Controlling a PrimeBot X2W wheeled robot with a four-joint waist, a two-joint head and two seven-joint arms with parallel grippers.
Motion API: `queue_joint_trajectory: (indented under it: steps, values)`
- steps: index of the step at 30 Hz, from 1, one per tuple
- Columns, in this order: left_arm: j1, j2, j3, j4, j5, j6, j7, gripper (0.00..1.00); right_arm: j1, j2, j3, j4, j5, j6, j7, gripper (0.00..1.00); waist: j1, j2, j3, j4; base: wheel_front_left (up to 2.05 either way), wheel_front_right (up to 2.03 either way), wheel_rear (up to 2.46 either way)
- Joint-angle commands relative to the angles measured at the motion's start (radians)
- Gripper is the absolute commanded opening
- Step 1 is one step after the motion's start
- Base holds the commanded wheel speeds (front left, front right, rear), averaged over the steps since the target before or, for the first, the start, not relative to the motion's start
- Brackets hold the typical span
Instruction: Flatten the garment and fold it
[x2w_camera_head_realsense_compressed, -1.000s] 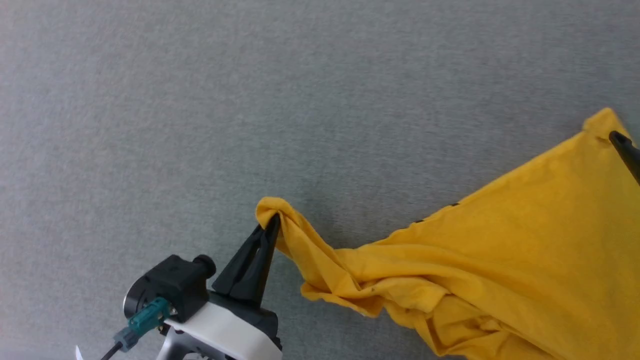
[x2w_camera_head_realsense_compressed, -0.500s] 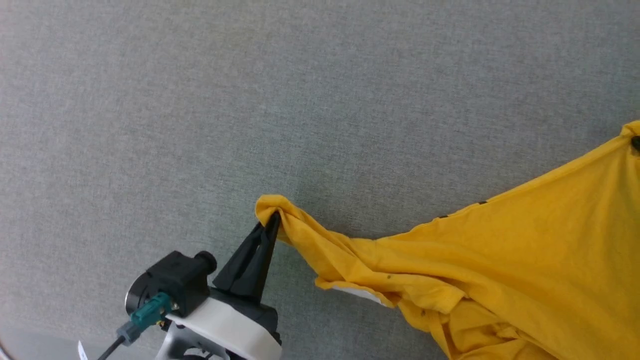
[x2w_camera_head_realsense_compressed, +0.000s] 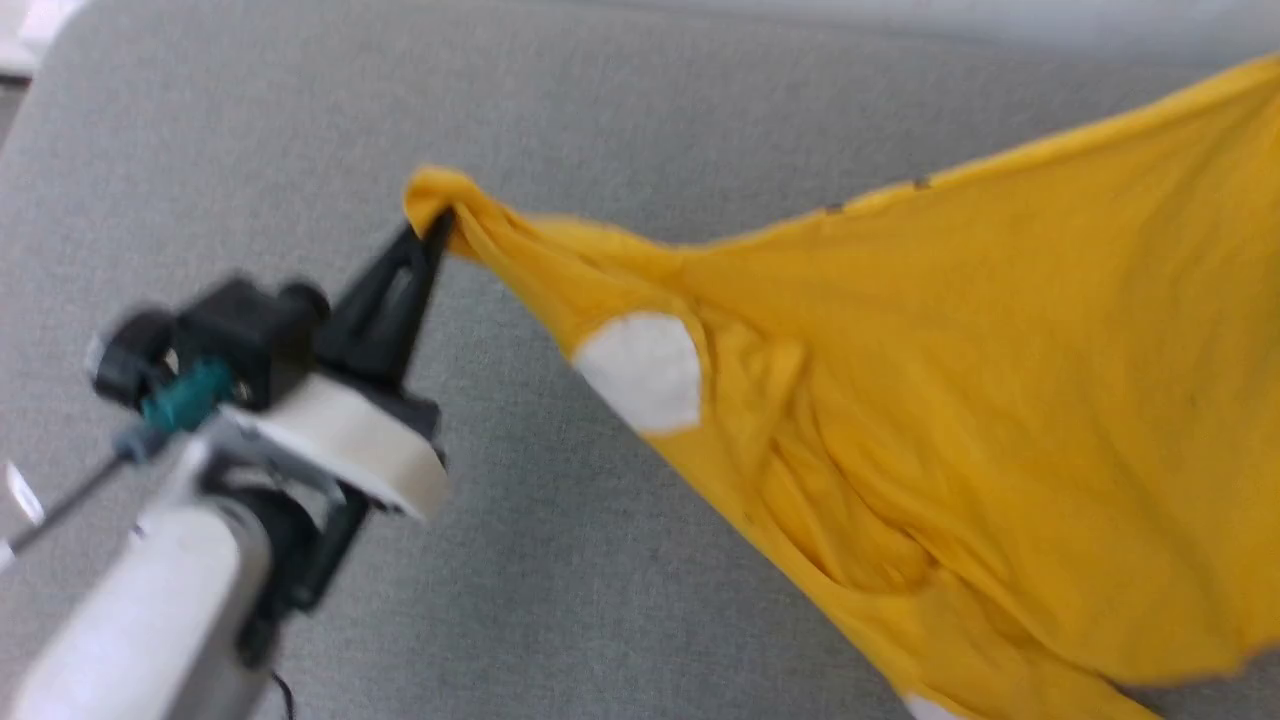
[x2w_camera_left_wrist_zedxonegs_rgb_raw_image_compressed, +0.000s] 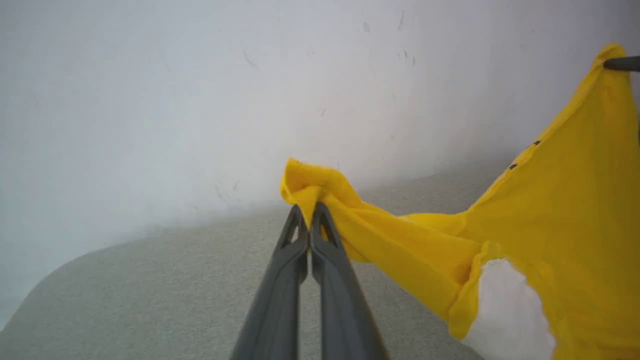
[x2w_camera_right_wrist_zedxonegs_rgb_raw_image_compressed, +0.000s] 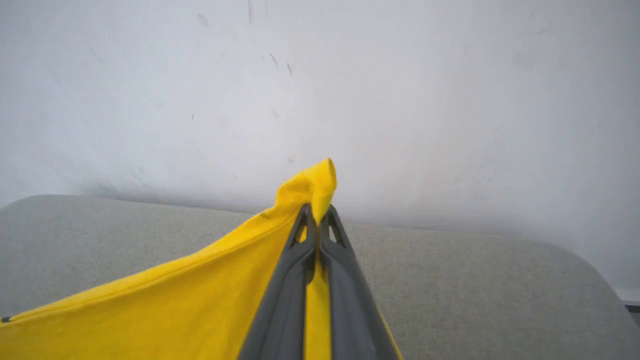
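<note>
The robot is working through the flattening step. The yellow T-shirt (x2w_camera_head_realsense_compressed: 950, 400) is hanging stretched between both arms above the grey cloth-covered surface (x2w_camera_head_realsense_compressed: 600, 100), not yet laid out. The left gripper (x2w_camera_head_realsense_compressed: 437, 225) is pinching a bunched corner of it with its fingers pressed together on the cloth. In the right wrist view, the right gripper (x2w_camera_right_wrist_zedxonegs_rgb_raw_image_compressed: 316, 212) is clamping another corner the same way, with a strip of yellow caught between its closed fingers. The upper edge is running taut from one grip to the other, while the body is sagging below in loose folds.

As I judge it, the next move calls for keeping that top edge tight while lifting the shirt higher before lowering it, so that the hanging part is touching down first and spreading without creases. Only then can folding begin.

The head view is blurring badly, and the shirt is running off its right and bottom edges, so I cannot tell whether the lowest folds are touching the surface. One white patch (x2w_camera_head_realsense_compressed: 643, 370) is showing near the left grip, but the rest of the print is hiding. Whether the pinched corners are sleeves, shoulders or hem is probably not decidable here. A pale wall (x2w_camera_left_wrist_zedxonegs_rgb_raw_image_compressed: 150, 100) is standing behind.
</note>
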Motion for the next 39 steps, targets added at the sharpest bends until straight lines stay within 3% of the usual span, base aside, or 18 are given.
queue_joint_trajectory:
  steps: [1,5,12,23,29,33,39]
  values:
    - [-0.076,0.033,0.014,0.029,0.018,-0.024,0.033,0.00,-0.051,0.011,-0.008,-0.004,-0.023,-0.001,-0.030,0.00,0.0000,0.0000,-0.127,-0.073,0.00,0.00,0.00]
    - [-0.248,0.082,0.038,0.103,0.035,-0.076,0.085,0.00,-0.160,0.036,-0.019,0.018,-0.054,-0.001,-0.088,0.00,0.0000,0.0000,-0.184,-0.107,0.00,0.00,0.00]
    - [-0.568,0.102,0.066,0.263,0.094,-0.156,0.027,0.00,-0.342,0.052,-0.006,0.068,-0.086,-0.001,-0.159,0.00,0.0000,0.0000,-0.256,-0.159,0.00,0.00,0.00]
    - [-0.793,0.088,0.067,0.451,0.024,-0.231,0.124,0.00,-0.436,0.063,0.083,0.098,-0.080,-0.001,-0.084,0.00,0.0000,0.0000,-0.317,-0.202,0.00,0.00,0.00]
    - [-0.865,0.083,0.057,0.466,-0.026,-0.244,0.248,0.00,-0.480,0.055,0.106,0.077,-0.054,-0.001,-0.003,0.00,0.0000,0.0000,-0.263,-0.208,0.00,0.00,0.00]
    - [-0.932,0.106,0.038,0.450,-0.024,-0.253,0.340,0.00,-0.524,0.043,0.110,0.066,-0.033,-0.001,0.071,0.00,0.0000,0.0000,-0.165,-0.219,0.00,0.00,0.00]
    - [-1.062,0.123,0.030,0.439,0.039,-0.256,0.331,0.00,-0.626,0.051,0.097,0.096,-0.038,-0.001,0.087,0.00,0.0000,0.0000,0.009,-0.251,0.00,0.00,0.00]
